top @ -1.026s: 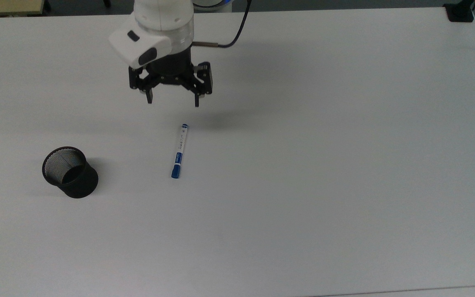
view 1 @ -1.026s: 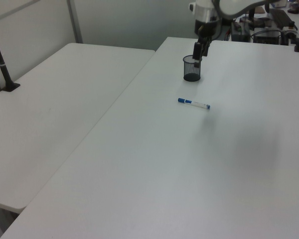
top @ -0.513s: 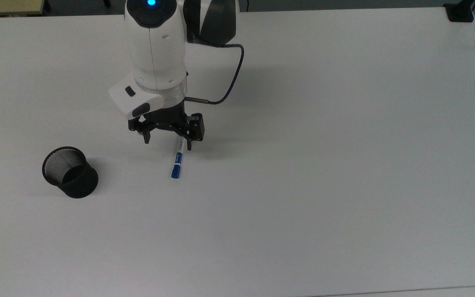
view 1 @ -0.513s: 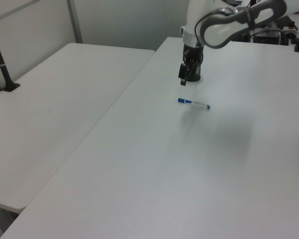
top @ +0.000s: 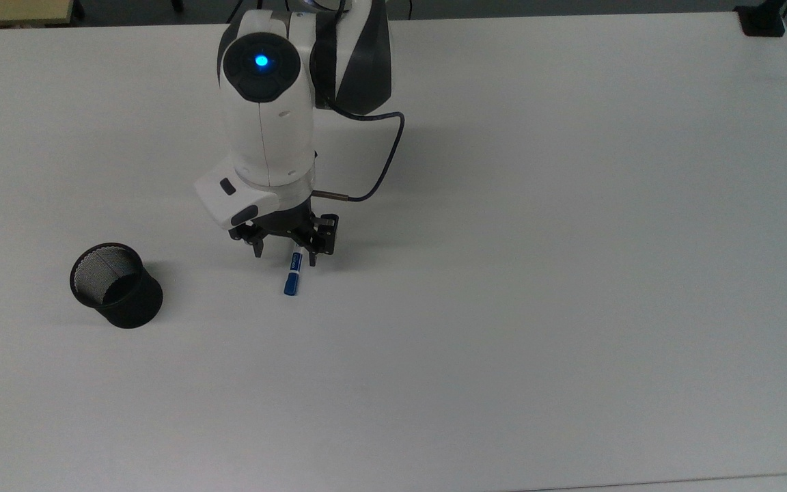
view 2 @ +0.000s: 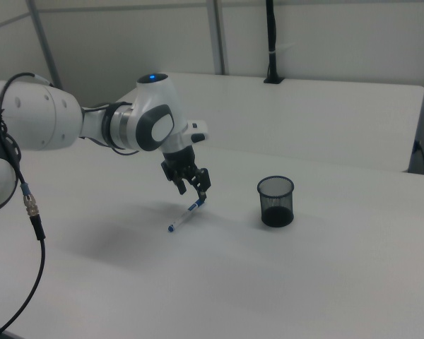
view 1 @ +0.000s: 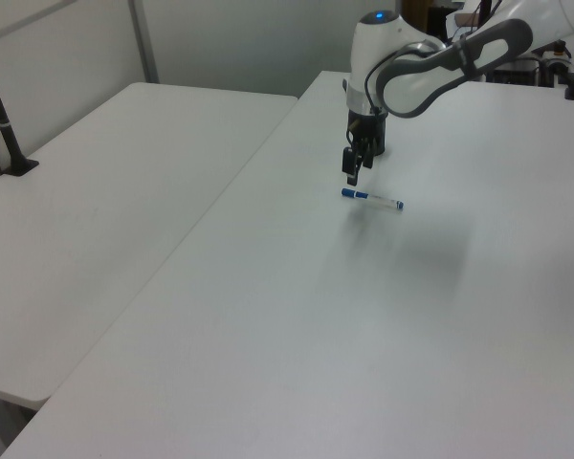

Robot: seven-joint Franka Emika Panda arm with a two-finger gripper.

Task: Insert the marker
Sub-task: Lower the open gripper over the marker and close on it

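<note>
The marker [top: 292, 277] lies flat on the white table [top: 537, 273], its blue cap end pointing to the top view's bottom; it also shows as the marker [view 1: 371, 199] and the marker [view 2: 186, 215]. My gripper [top: 284, 257] hangs open just above its upper part, one finger on each side, and the arm hides the marker's far end. In the right view the gripper [view 2: 193, 192] hovers over the marker's end nearest the cup. The black mesh cup [top: 117, 283] stands upright at the top view's left, apart from both; it is the cup [view 2: 276, 201] in the right view.
A black clamp [top: 762, 20] sits at the table's far right corner in the top view. The arm's cable [top: 383, 164] loops beside the wrist. A second white table [view 1: 105, 191] adjoins on the left view's left. A black post [view 2: 271, 42] stands on the far table.
The arm has come forward and down from the table's back, bringing the open gripper over the marker. The marker and the cup have not moved.
</note>
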